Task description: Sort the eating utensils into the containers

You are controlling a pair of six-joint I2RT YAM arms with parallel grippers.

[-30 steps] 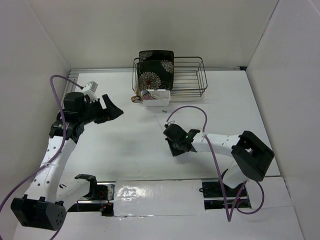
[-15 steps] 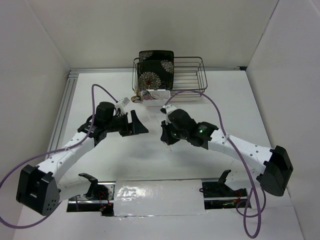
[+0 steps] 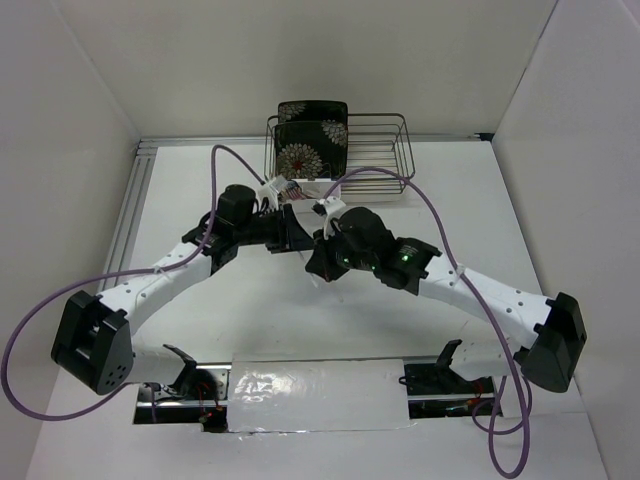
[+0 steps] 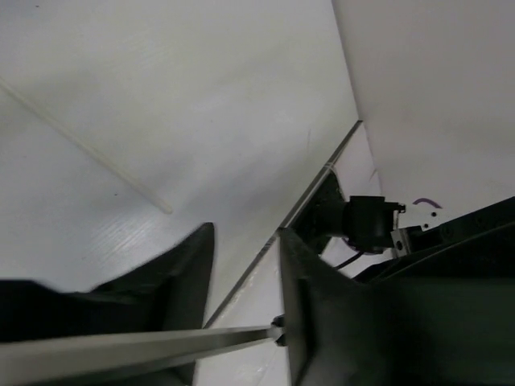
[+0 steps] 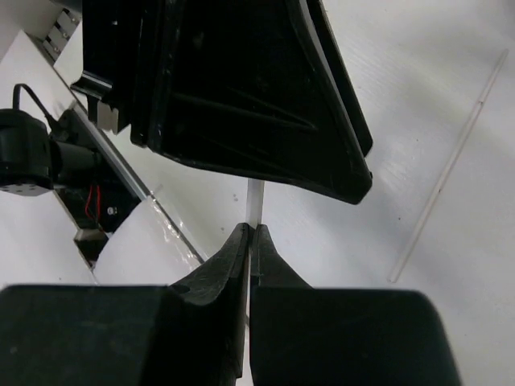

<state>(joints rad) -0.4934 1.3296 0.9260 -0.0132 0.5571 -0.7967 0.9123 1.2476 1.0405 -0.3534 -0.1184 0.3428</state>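
Both arms meet at the middle of the table. My right gripper (image 5: 250, 229) (image 3: 316, 264) is shut on a pale chopstick (image 5: 255, 199), which sticks out past its fingertips. My left gripper (image 4: 245, 233) (image 3: 299, 241) stands with its jaws apart around that chopstick (image 4: 145, 344); the stick crosses the gap and its end touches one finger (image 4: 299, 322). A second chopstick (image 5: 447, 157) (image 4: 88, 153) lies flat on the table. The white tub (image 3: 303, 186) in front of the rack is partly hidden behind the two wrists.
A dark wire rack (image 3: 380, 150) stands at the back of the table with a black floral plate (image 3: 312, 135) upright in its left end. White walls close in the back and both sides. Purple cables loop over both arms.
Both arms have swung in from the sides to meet at the middle. The left jaws have narrowed around the chopstick. The right gripper has stayed shut on it.
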